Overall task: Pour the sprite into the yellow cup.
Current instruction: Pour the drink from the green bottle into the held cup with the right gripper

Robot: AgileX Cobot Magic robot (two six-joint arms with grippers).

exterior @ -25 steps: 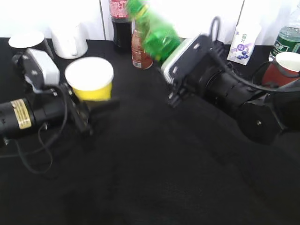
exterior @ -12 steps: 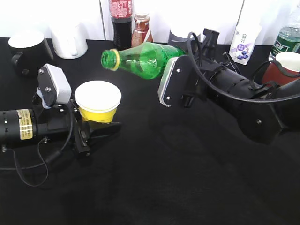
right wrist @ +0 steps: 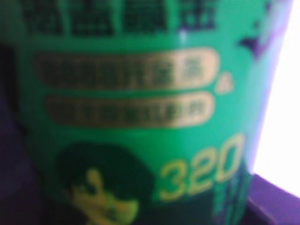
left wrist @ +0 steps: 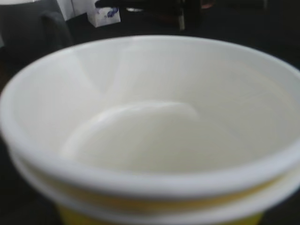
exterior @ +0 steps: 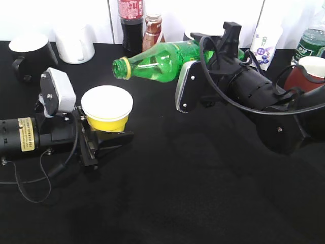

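Sprite sideways in right tool; mouth seemingly above yellow cup

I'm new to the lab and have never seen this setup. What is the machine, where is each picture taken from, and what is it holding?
It is a robot with two arms, each ending in a gripper and carrying a small camera at the wrist. The wide picture comes from a camera in front, looking down at a slant on a black table. The left gripper holds the yellow cup upright; its wrist camera looks straight into the cup's white inside, which looks empty. The right gripper holds the sprite, tipped on its side with the open mouth near the cup, above and a little behind its rim; a black finger shows over the bottle. Its wrist camera shows only the blurred green label. Along the back stand a cola bottle, a white mug and a red-brown cup.
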